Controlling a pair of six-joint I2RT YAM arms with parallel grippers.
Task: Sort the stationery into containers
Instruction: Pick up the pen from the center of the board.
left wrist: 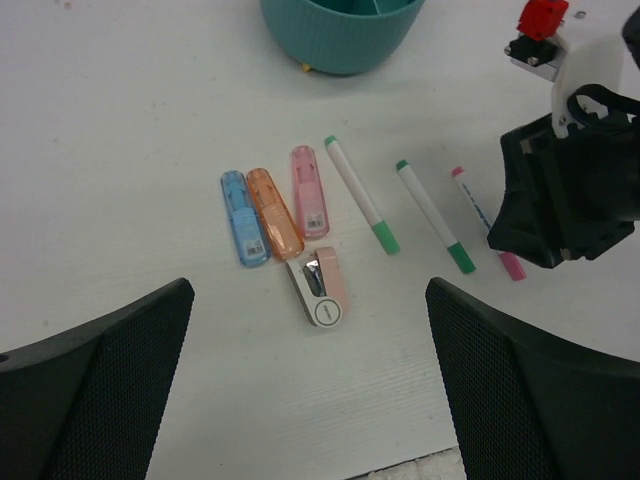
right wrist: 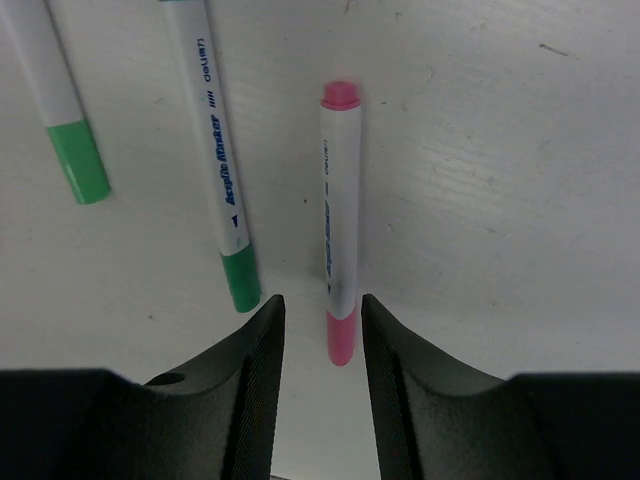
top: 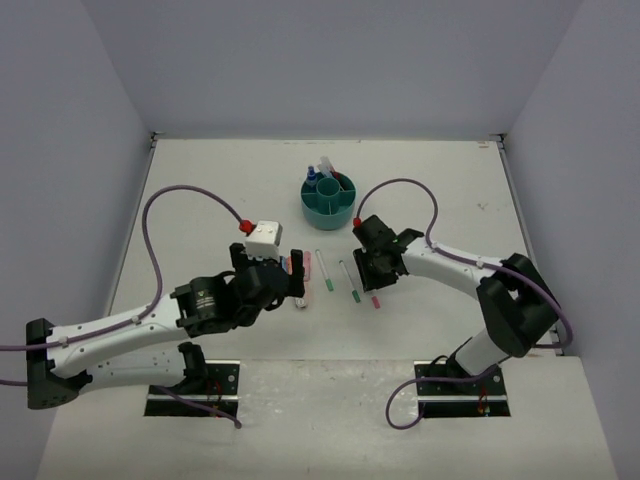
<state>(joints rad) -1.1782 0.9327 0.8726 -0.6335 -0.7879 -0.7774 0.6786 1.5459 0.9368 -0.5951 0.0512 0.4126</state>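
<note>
Pens and markers lie in a row in front of the round teal organiser [top: 330, 200]. A white pen with pink ends [right wrist: 339, 220] lies flat, its lower pink end between the fingers of my right gripper [right wrist: 322, 302], which is closing, with a narrow gap on each side. Two green-capped pens [right wrist: 215, 160] [right wrist: 62, 110] lie to its left. My left gripper [left wrist: 308, 300] hovers wide open above the table, holding nothing. Ahead of it are a blue marker [left wrist: 244, 218], an orange marker [left wrist: 275, 213], a pink marker [left wrist: 309, 190] and a small white-and-pink item [left wrist: 322, 290].
The organiser [left wrist: 340, 35] holds several pens standing in its compartments. The right arm's black wrist [left wrist: 570, 190] sits low over the pen row's right end. White walls enclose the table at the back and on both sides.
</note>
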